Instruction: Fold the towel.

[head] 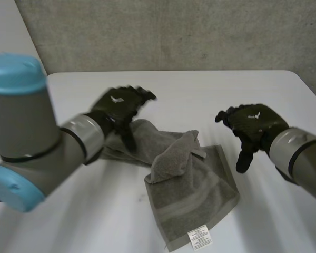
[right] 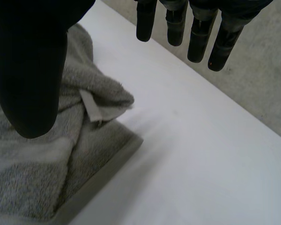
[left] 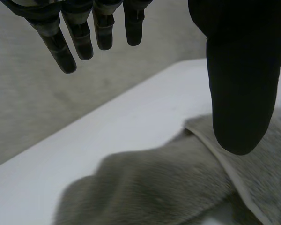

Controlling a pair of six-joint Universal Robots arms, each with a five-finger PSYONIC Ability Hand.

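Observation:
A grey towel (head: pixel 187 192) lies crumpled in the middle of the white table (head: pixel 253 95), its near part flat with a white label (head: pixel 199 236) and a bunched hump in the centre. My left hand (head: pixel 121 108) hovers over the towel's far left end, fingers straight, holding nothing. In the left wrist view the towel (left: pixel 168 187) lies below the thumb (left: pixel 241 89). My right hand (head: pixel 250 126) hangs open to the right of the towel, apart from it. The right wrist view shows the towel (right: pixel 47 159) under the thumb (right: pixel 33 65), its hemmed edge beside bare table.
Behind the table stands a grey concrete wall (head: pixel 174 31). The table's far edge (head: pixel 174 71) runs just below it, and its right corner is rounded. Bare white surface surrounds the towel on all sides.

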